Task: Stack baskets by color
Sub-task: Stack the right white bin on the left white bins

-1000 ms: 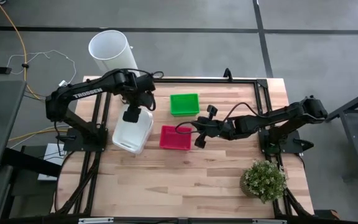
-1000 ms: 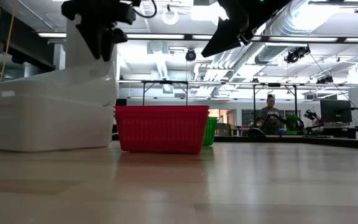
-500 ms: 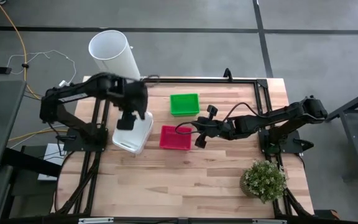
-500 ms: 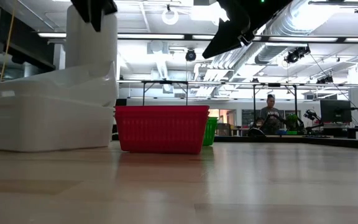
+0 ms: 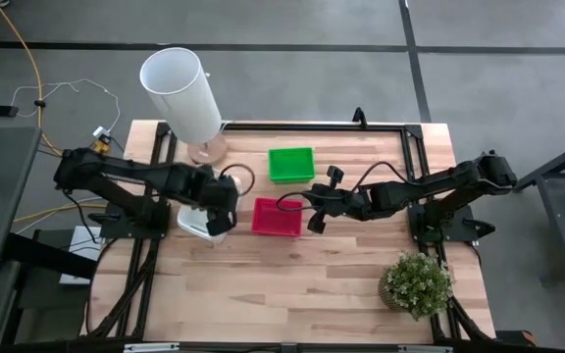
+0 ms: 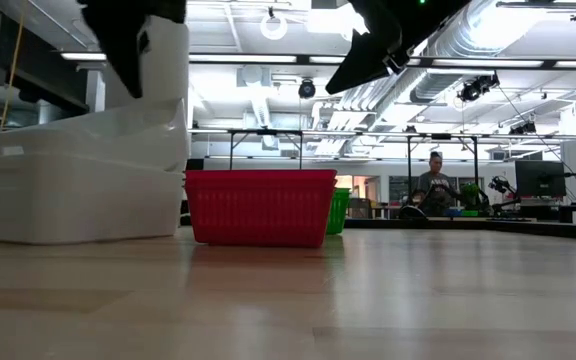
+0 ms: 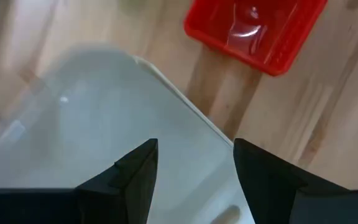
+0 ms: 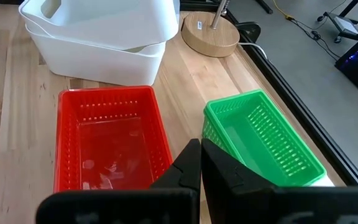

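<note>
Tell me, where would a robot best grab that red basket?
Probably from above, by the rim of the red basket: it stands upright and open-topped, with thin mesh walls that jaws could straddle. The wall facing the green basket looks free.

Left arm: stretched low from the table's left edge toward its middle, elbow bent near the edge.
Left gripper: pointing down, fingers spread apart with a clear gap and nothing between them.
Right arm: reaches in from the table's right edge toward the centre, wrist about level.
Right gripper: fingers pressed together, apparently empty, raised above the table.
</note>
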